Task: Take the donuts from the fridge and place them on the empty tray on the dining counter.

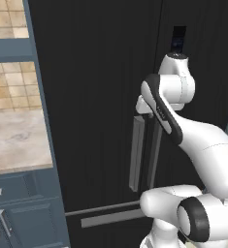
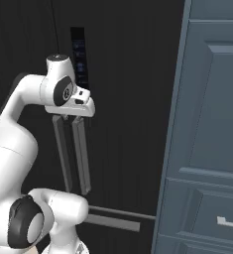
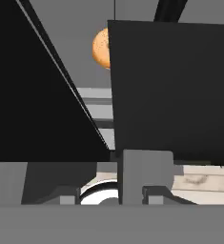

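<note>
Where the white arm bends up from the lower right of the left base view, its claw [image 1: 143, 112] sits pressed against the top ends of the two long grey vertical handles [image 1: 136, 152], at mid-frame. The fingers are hidden behind the hand and the handle tops, so I cannot tell whether they are clenched on a handle, merely resting against it, or released.

Behind the handles stands the tall black double-door fridge [image 1: 96, 121], which takes up most of both base views. Its door seam runs upright just beside the claw.

Farther in, the hand view looks between two black door panels into a grey shelved interior. At the upper centre of that frame lies the round orange-tan glazed donut [image 3: 100, 47], its right part cut off by the edge of the right-hand panel.

The donut therefore lies ahead of the claw and beyond the doors, on the line of the gap. The handles' long axis is vertical. My judgement is that the door must swing wider before a reach inside is possible.
</note>
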